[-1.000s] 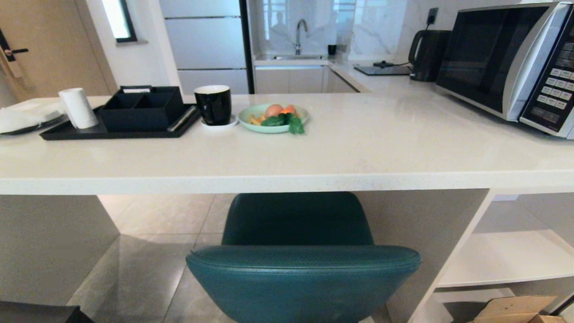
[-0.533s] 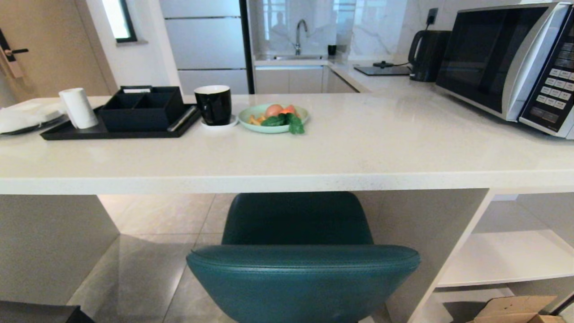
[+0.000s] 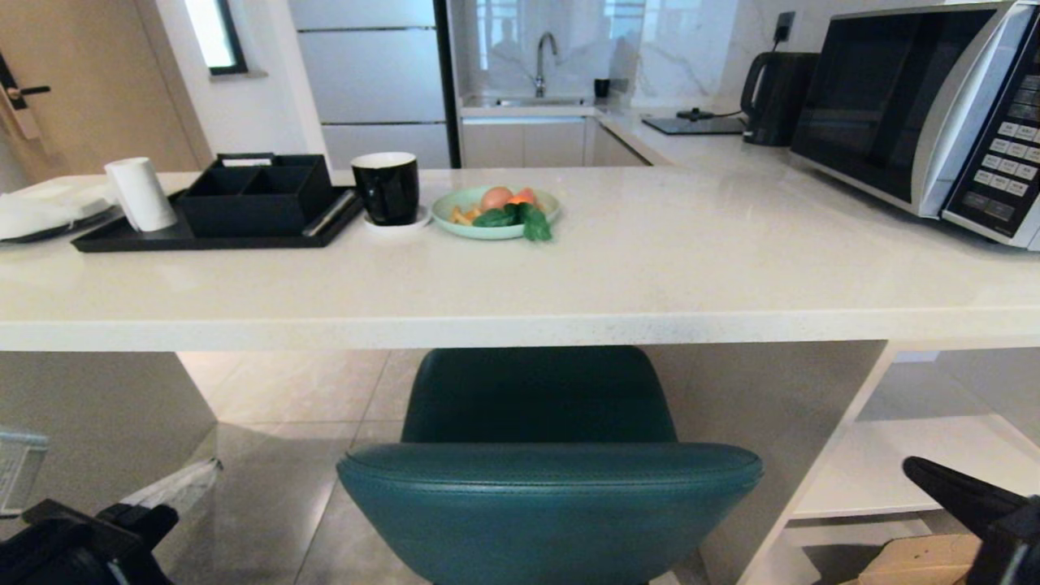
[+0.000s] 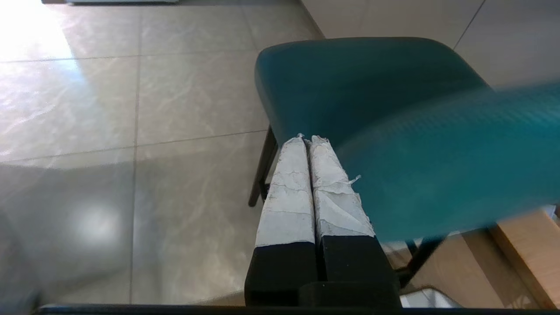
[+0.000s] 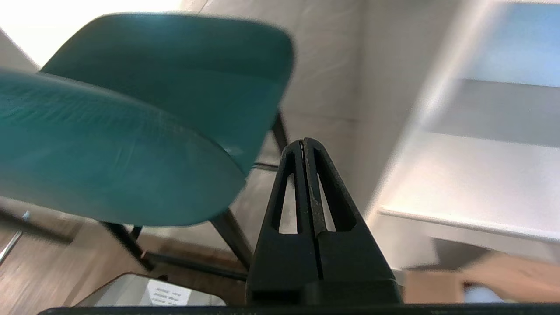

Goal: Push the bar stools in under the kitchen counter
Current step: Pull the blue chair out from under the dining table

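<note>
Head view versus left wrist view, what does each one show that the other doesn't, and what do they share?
Only the head view shows the kitchen counter top with the microwave, black mug and food plate, plus the right gripper low at the right. Only the left wrist view shows the stool's black legs and the taped fingers pressed together. Both show the teal stool, the tiled floor and the left gripper.

Left pincer [image 4: 307,139]: black body, fingers [image 4: 288,188] wrapped in frayed white tape. Right pincer [image 5: 303,141]: all black, tapered fingers [image 5: 326,192] w/ slotted cutouts, bare.
</note>
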Robot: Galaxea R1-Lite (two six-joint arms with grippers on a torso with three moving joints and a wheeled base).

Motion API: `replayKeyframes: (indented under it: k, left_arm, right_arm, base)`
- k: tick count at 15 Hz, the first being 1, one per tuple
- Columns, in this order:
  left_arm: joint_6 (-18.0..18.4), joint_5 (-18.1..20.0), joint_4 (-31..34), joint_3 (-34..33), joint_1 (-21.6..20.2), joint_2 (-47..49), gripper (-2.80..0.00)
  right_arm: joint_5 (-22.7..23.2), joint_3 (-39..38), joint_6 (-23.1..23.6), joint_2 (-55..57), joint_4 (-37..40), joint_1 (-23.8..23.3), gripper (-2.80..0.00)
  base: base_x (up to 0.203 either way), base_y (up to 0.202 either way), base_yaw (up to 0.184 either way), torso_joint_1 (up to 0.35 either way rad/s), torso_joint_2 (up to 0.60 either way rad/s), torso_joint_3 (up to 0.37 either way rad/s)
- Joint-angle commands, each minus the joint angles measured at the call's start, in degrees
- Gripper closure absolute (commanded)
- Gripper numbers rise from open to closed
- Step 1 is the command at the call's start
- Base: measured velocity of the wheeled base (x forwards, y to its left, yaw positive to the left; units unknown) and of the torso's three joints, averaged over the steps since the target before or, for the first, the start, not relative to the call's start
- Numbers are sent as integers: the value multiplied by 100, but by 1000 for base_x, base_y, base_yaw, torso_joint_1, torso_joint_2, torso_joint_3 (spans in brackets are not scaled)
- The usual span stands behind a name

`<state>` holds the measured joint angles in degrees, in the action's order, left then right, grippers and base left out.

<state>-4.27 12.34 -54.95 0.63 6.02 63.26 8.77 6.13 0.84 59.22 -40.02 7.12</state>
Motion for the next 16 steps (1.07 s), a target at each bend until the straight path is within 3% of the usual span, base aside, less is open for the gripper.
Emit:
replayKeyframes:
  k: [1,4,6,9,11,16]
  left_arm:
    - [-1,15,-1356,-124,79,1632,0]
    - [4,7,-2201,-189,200,2602,0]
    - [4,-91,-2793,-204,268,3264,0]
    - [-6,-652,-3164,-114,566,4226,0]
    - [-28,-955,-3263,52,776,4251,0]
    - [-36,-1201,-3271,729,753,4429,0]
  right_arm:
    - [13,-102,-4,1592,-996,429,0]
    - [10,-327,-132,2283,-1454,1132,0]
    - [21,-350,-257,2659,-1524,1233,0]
    - [-256,-262,-287,3259,-1885,1226,0]
    - [-559,-282,-305,3805,-2539,1222,0]
    - [-1246,-374,-342,5452,-4610,1253,0]
  base:
    - [0,0,0,0,0,0]
    - [0,0,0,0,0,0]
    - [0,0,0,0,0,0]
    - [0,0,0,0,0,0]
    - [0,0,0,0,0,0]
    - [0,0,0,0,0,0]
